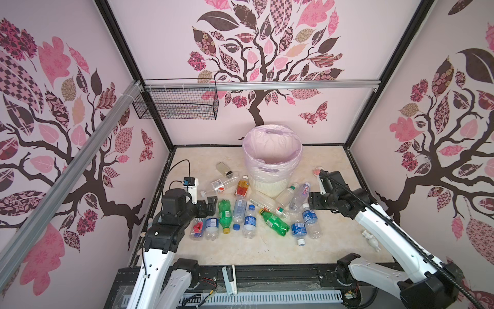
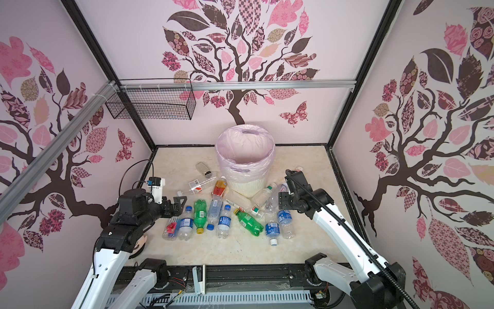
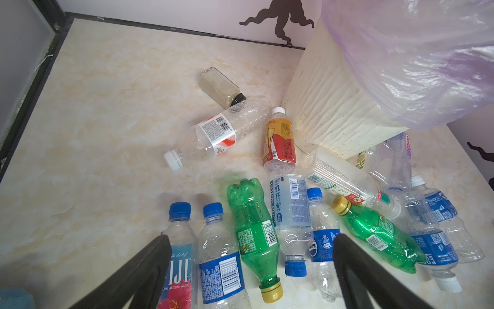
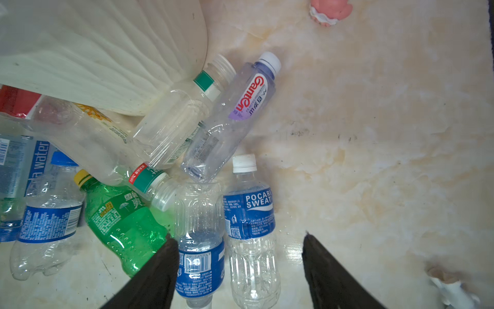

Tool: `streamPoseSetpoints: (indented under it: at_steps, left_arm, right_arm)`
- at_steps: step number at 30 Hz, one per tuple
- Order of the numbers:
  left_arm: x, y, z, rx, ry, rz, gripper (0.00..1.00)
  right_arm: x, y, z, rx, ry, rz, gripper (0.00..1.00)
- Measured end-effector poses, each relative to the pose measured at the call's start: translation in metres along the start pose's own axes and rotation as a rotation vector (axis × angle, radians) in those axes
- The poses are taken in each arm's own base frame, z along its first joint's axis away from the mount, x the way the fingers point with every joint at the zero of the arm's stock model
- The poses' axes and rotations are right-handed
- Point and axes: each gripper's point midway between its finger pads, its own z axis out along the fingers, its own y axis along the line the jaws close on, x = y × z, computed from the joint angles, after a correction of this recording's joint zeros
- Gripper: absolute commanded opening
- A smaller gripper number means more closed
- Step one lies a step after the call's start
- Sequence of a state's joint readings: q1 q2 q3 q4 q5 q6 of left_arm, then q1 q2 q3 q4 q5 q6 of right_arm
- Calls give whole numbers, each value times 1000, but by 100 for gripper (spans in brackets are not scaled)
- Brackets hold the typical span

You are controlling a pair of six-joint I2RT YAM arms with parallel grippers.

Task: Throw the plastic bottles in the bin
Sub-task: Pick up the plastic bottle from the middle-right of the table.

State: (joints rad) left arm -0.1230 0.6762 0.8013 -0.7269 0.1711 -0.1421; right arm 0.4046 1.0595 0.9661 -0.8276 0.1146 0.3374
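1. Your left gripper is spread wide and holds nothing. It hangs over the near left edge of the heap, and its fingers frame a Fiji bottle and a green bottle lying below.
2. Your right gripper also has its jaws apart, with nothing clamped. Two Pocari bottles lie side by side under the gap, and the floor shows bare between them and one finger.
3. The bottles lie on their sides on the floor in front of the bin, between your two arms. Many touch or overlap.
4. The bin stands upright at the back middle, with a pink bag folded over its rim. An orange bottle lies just beside its base, and a clear bottle leans on it.
5. A jar lies to the left of the bin, its lid touching another clear bottle.
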Motion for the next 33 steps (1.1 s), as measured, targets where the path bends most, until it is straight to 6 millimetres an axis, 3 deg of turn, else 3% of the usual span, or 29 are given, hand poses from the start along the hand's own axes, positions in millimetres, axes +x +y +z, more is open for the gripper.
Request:
streamPoseSetpoints:
  at_steps: [14, 20, 28, 33]
  left_arm:
    - [1, -1, 2, 9, 10, 9, 98]
    - [0, -2, 4, 14, 11, 9, 98]
    - [0, -2, 4, 14, 10, 9, 98]
    - [0, -2, 4, 14, 10, 9, 98]
  right_arm:
    - [60, -19, 45, 49, 107, 97, 72]
    - [57, -16, 53, 39, 82, 133, 71]
    - [72, -20, 74, 54, 111, 169, 71]
    - [71, -19, 79, 51, 101, 182, 71]
